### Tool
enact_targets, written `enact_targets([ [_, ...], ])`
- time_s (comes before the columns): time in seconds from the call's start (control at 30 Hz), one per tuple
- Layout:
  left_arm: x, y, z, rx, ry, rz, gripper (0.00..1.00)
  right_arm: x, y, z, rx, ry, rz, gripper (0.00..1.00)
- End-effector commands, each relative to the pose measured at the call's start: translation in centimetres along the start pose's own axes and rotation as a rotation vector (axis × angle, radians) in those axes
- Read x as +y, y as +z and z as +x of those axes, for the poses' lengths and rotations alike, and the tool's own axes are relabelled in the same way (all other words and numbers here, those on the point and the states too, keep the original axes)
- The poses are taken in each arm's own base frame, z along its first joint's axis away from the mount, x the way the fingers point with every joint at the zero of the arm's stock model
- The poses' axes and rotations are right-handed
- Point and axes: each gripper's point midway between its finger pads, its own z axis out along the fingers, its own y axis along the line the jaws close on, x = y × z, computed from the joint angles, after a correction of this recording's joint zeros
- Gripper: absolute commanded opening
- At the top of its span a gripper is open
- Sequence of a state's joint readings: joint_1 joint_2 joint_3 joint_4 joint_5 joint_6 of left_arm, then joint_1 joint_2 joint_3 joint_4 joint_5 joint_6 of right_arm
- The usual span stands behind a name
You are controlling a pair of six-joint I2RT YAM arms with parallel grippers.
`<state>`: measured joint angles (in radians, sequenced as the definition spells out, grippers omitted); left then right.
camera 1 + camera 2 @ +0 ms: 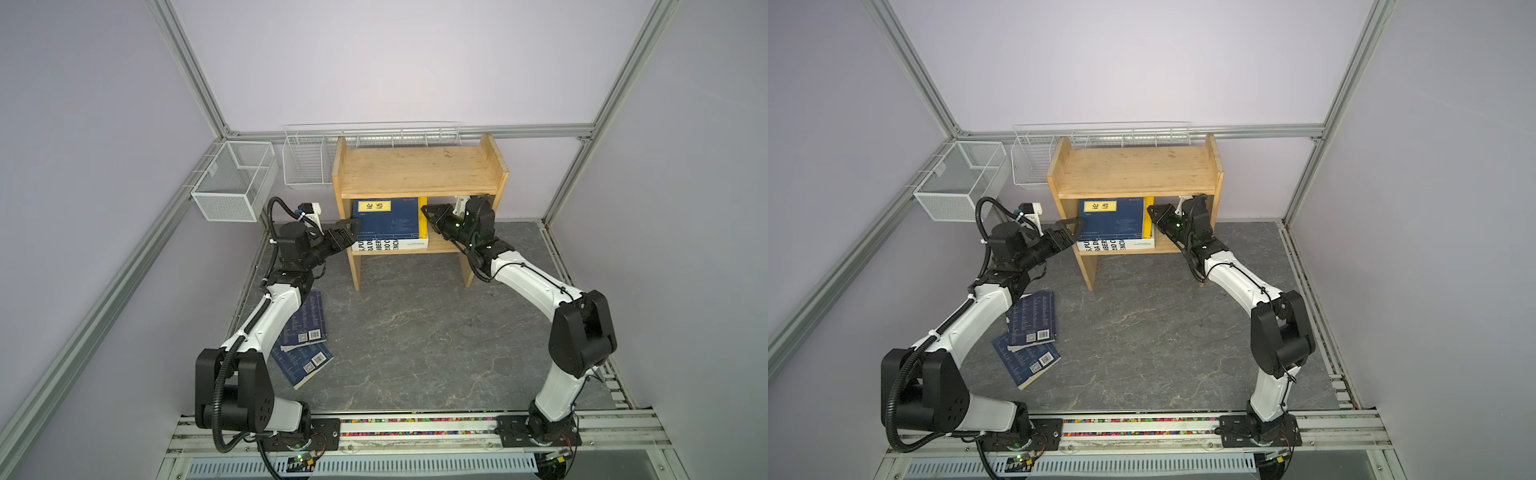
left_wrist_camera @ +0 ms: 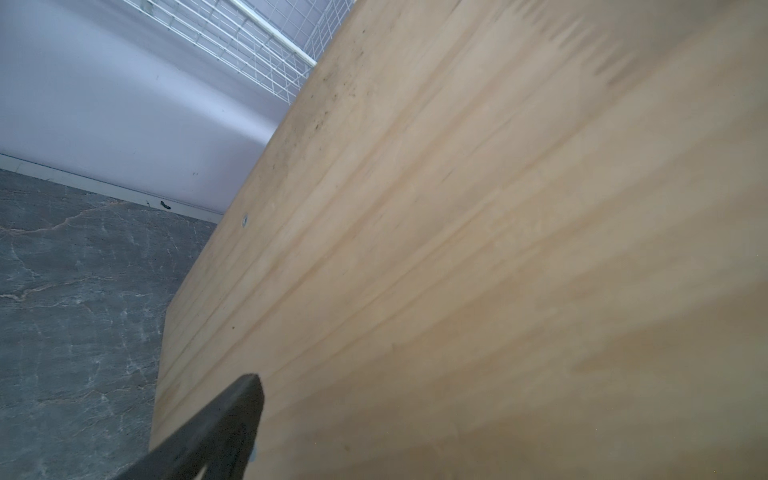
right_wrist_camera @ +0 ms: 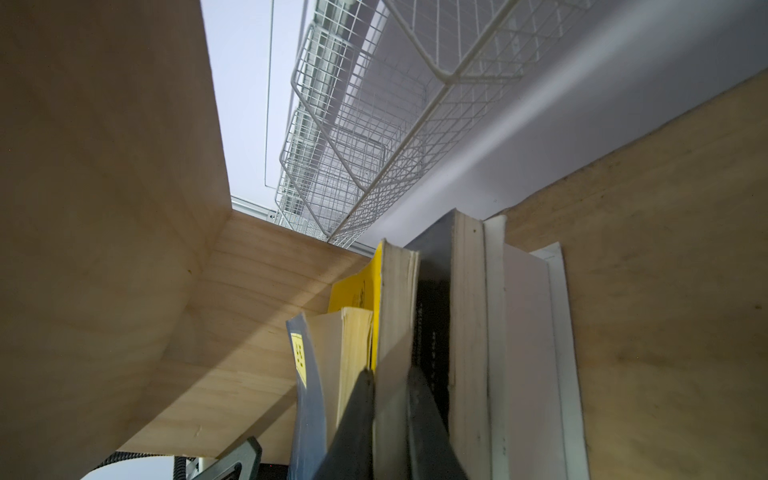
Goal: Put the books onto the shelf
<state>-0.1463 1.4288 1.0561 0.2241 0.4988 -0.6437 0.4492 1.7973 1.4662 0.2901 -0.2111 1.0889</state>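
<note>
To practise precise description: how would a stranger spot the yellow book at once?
Find the pine shelf at the back wall. On its lower tier, the yellow book lies just under the top navy book. It is the stack's only all-yellow cover.

Upper tier [image 1: 415, 170] seemingly free; books [image 1: 386, 222] below

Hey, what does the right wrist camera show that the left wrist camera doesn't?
Only the right wrist view: book page edges inside the shelf, with the right gripper shut on the yellow book, which sits between the navy book and the black book. Only the left wrist view: the grey table, the shelf's outer side panel and one dark fingertip. Both: pine wood, the white wire basket and the lilac wall.
</note>
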Motion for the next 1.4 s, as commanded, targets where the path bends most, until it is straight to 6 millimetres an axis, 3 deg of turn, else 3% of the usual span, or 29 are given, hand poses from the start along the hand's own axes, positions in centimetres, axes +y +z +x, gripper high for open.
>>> enact_targets([
  [0.0,-0.1,0.0,-0.2,-0.008,-0.002,0.025,0.99,3.0,-1.6,-1.8,-0.031,0.012,-0.095,0.09],
  [0.3,-0.1,-0.3,0.6,0.032,0.056,0.018,0.99,2.8,-0.2,-2.1,-0.008,0.020,-0.110,0.09],
  [0.63,0.6,-2.0,1.9,0.100,0.206,-0.065,0.98,2.3,1.8,-1.8,0.022,0.020,-0.105,0.11],
  [1.37,0.5,-3.4,3.2,0.148,0.272,-0.083,0.95,1.6,2.8,-1.9,-0.002,0.026,-0.073,0.22],
])
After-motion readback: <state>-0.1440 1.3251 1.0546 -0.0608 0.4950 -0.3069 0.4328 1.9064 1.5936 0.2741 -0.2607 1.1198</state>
